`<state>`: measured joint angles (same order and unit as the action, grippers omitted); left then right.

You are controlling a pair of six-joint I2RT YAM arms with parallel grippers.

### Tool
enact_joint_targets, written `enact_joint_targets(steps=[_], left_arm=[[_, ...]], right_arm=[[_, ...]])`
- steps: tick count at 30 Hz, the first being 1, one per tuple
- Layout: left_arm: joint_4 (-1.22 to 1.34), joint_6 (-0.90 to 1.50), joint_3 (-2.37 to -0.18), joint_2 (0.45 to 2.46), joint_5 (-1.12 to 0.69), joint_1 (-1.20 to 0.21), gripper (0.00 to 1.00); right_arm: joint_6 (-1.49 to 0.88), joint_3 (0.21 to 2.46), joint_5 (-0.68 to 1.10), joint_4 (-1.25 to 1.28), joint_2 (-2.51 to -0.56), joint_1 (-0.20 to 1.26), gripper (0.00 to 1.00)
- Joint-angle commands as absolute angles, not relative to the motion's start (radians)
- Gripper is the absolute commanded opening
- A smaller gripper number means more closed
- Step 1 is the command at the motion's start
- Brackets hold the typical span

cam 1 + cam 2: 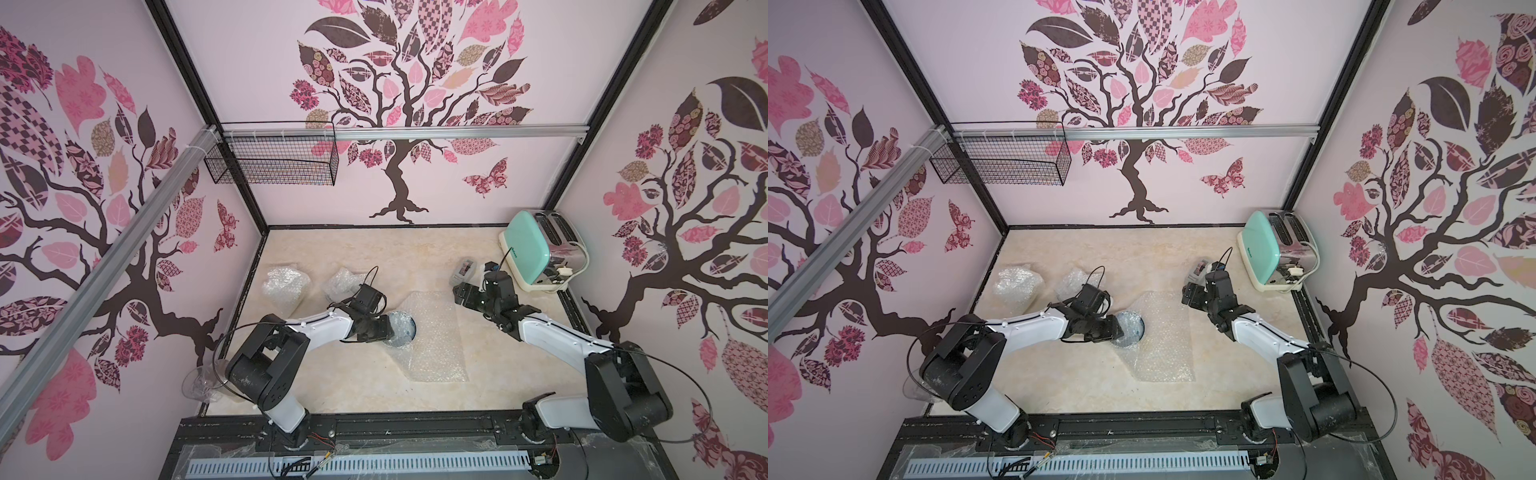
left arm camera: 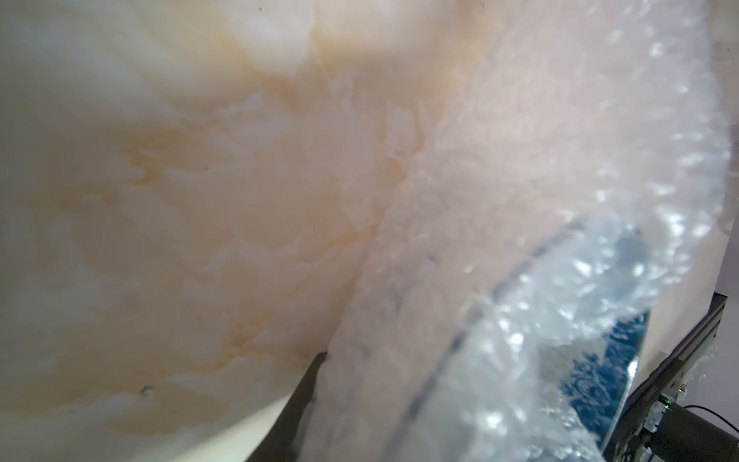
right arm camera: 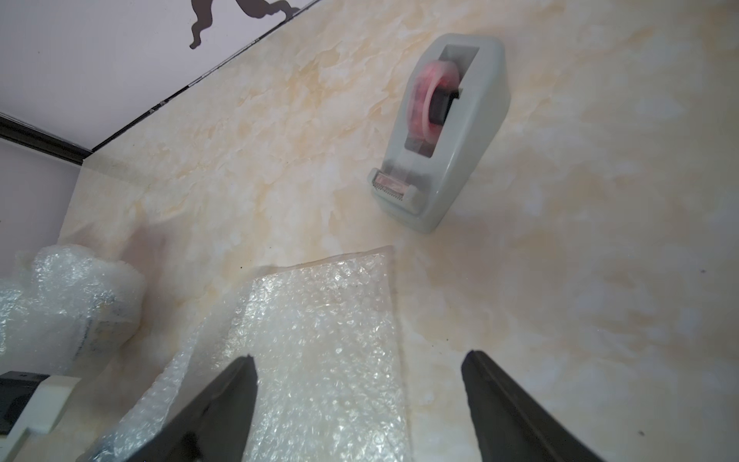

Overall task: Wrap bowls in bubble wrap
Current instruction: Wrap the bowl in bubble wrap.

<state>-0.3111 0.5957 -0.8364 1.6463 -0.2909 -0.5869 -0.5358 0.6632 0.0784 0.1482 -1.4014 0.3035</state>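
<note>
In both top views a blue-patterned bowl (image 1: 411, 329) (image 1: 1139, 329) rests on the near left part of a flat bubble wrap (image 1: 440, 345) sheet, with a flap of wrap folded over it. My left gripper (image 1: 394, 328) is at the bowl's left rim. In the left wrist view one finger (image 2: 298, 404) lies against the wrap (image 2: 500, 200); the other is hidden behind it, and the bowl's blue inside (image 2: 596, 384) shows beyond. My right gripper (image 3: 358, 356) hangs open and empty over the sheet's far corner (image 3: 328, 344).
Two crumpled bubble wrap bundles (image 1: 286, 284) (image 1: 343, 280) sit at the left back. A grey tape dispenser (image 3: 444, 132) stands just beyond my right gripper. A mint toaster (image 1: 536, 253) fills the back right corner. A wine glass (image 1: 203, 386) lies by the left arm's base.
</note>
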Motion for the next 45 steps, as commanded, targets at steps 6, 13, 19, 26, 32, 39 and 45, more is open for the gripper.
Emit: enact_joint_targets(steps=[6,13,19,26,32,39,45], left_arm=[[-0.379,0.545,-0.84,1.7,-0.237,-0.585,0.33],[-0.367,0.537,-0.833,1.701,-0.241,-0.584,0.32],[-0.36,0.534,-0.831,1.704,-0.246,-0.584,0.31],[-0.354,0.532,-0.826,1.699,-0.246,-0.584,0.29],[-0.353,0.532,-0.83,1.704,-0.25,-0.586,0.27],[-0.344,0.531,-0.824,1.703,-0.255,-0.586,0.26],[-0.344,0.531,-0.83,1.705,-0.256,-0.588,0.25]], right_arm=[[-0.564,0.716,0.206,0.219,-1.591,0.293,0.73],[-0.558,0.772,0.236,0.206,-1.695,0.278,0.68],[-0.556,0.81,0.359,0.19,-1.76,0.278,0.54],[-0.518,0.795,0.436,0.203,-1.685,0.278,0.24],[-0.572,0.743,0.621,0.304,-1.595,0.283,0.08],[-0.574,0.651,0.68,0.33,-1.457,0.46,0.06],[-0.566,0.595,0.666,0.352,-1.47,0.654,0.06]])
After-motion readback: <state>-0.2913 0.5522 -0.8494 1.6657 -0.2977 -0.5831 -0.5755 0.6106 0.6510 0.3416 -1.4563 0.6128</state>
